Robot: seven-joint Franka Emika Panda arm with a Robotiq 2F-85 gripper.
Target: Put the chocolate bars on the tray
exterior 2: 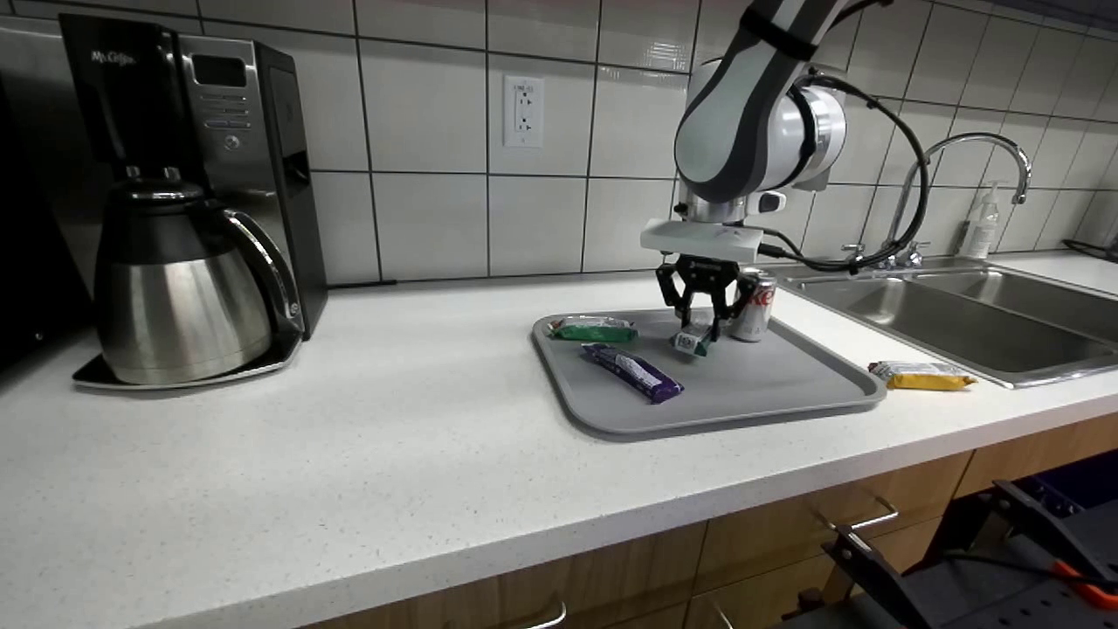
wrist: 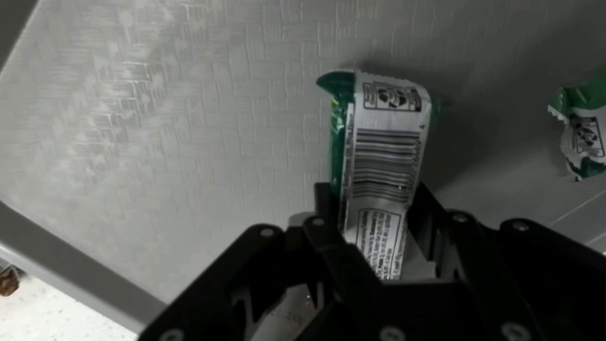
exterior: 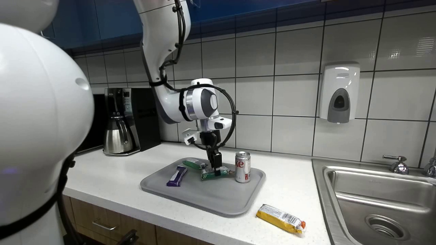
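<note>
White tabletop [exterior 2: 349, 454] carries our grey tray [exterior 2: 769, 376]; there our fingers [wrist: 324, 203] clamp a green-wrapped bar [wrist: 379, 166], whether touching down we cannot tell; a purple bar [exterior 2: 633, 371] and second green bar [exterior 2: 594, 331] lie on the tray, the yellow bar [exterior: 281, 219] off it. Swinging sideways, we could topple the Coke can [exterior: 243, 167] near our fingers
</note>
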